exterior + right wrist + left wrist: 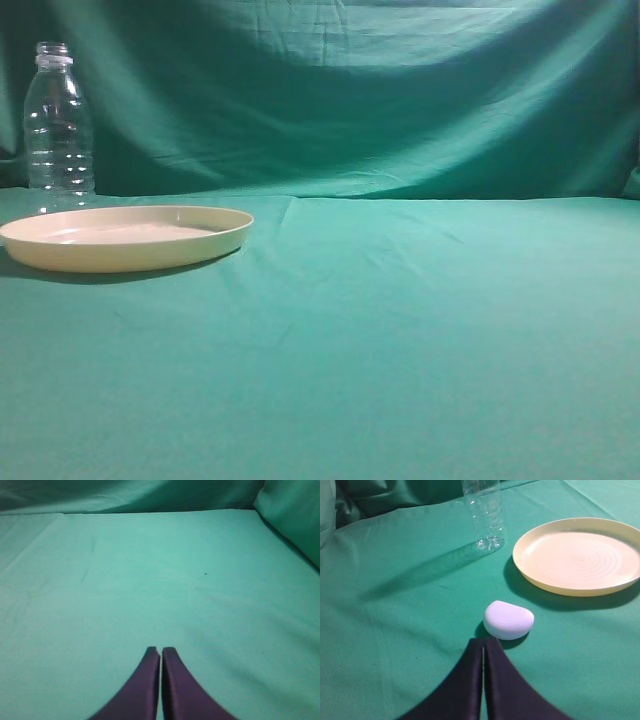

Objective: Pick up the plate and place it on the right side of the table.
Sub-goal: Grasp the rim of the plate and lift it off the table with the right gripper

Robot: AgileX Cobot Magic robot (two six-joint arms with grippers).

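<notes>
Left gripper fingers pressed together; right gripper likewise.

place: staged lab tabletop; evidence: draped green backdrop; cloth-covered table

Open teal table runs bare from the middle to the right edge. On the left stand the plate and, just behind it, a clear bottle; a small white rounded object (identity unclear) lies near the plate's front rim
</notes>
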